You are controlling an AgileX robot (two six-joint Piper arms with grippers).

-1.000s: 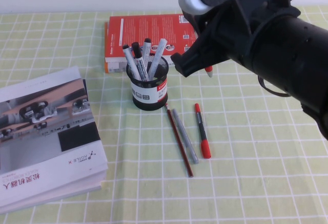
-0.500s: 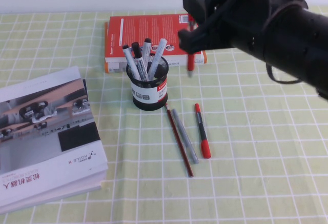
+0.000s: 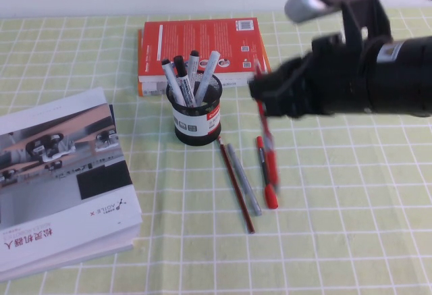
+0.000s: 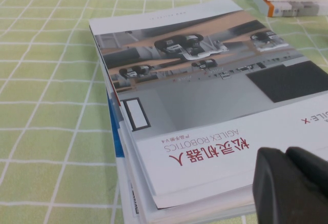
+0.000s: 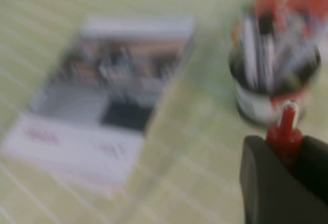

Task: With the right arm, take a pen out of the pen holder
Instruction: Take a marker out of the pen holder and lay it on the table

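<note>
Noted red pen (image 3: 263,125) pinched in right gripper (image 3: 260,99), fingers near pen holder (image 3: 196,123). Judged wise: firm pinch, slow lowering. Logged left gripper (image 4: 289,188) fingers pressed together over booklet (image 4: 205,96).

We see bright, even, diffuse light that leaves only faint, soft shadows beside the pen holder (image 3: 196,125). In the high view the red pen (image 3: 263,125) smears with motion blur. The right wrist view is blurred throughout; the left wrist view is sharp.
</note>
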